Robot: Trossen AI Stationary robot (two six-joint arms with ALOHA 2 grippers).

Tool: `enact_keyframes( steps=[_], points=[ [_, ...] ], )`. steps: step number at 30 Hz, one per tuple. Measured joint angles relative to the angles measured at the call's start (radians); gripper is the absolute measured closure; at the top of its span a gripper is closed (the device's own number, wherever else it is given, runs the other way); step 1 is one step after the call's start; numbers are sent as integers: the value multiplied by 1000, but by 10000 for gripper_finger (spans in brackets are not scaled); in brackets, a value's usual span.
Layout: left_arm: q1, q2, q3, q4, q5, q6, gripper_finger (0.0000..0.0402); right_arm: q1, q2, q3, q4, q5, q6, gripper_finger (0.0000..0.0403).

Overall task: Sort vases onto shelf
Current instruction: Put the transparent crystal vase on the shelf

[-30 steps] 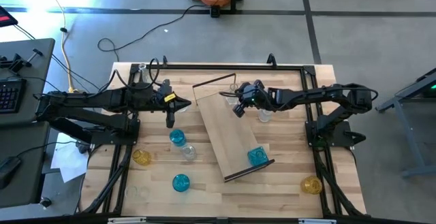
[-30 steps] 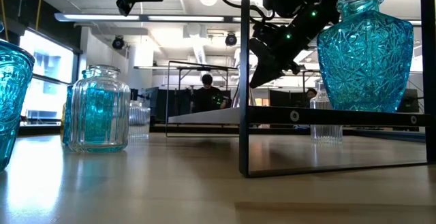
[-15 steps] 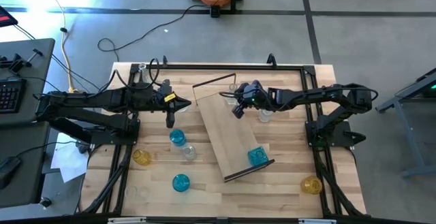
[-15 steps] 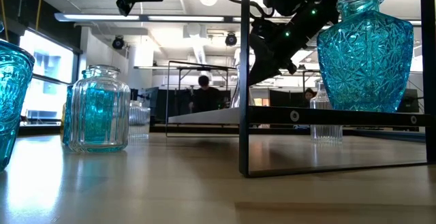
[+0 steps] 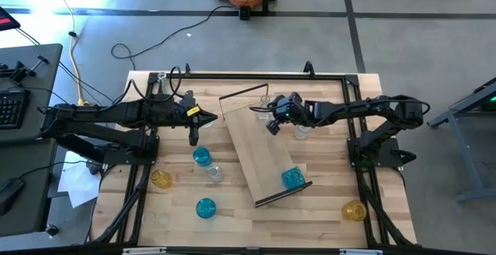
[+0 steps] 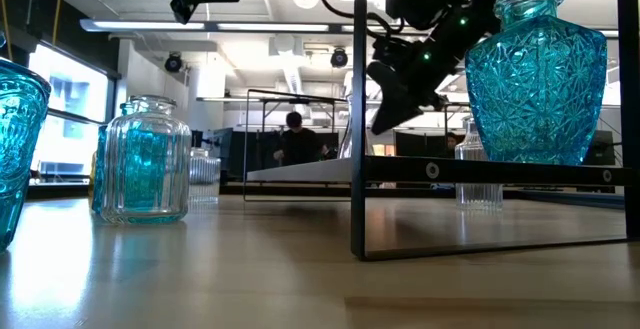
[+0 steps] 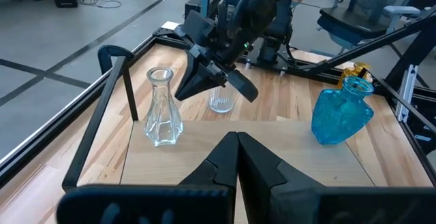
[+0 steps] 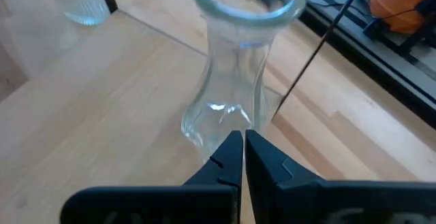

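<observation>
We see the right gripper clenched empty above the shelf, just beside a clear vase at its far end; a blue vase stands at its near end. The left gripper, also clenched, hovers beside the shelf over loose vases.

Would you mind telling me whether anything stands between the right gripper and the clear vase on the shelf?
Nothing visible does. The right gripper, fingers shut, points straight at the clear vase standing on the shelf, with only bare plank between them. The blue vase sits at the shelf's other end.
</observation>
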Motion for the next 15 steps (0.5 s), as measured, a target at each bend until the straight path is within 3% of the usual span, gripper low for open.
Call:
enact_keyframes(
  steps=[15],
  points=[
    [0,0,0,0,0,0,399,-41,0,0,78,-49,-33,403]
  ],
)
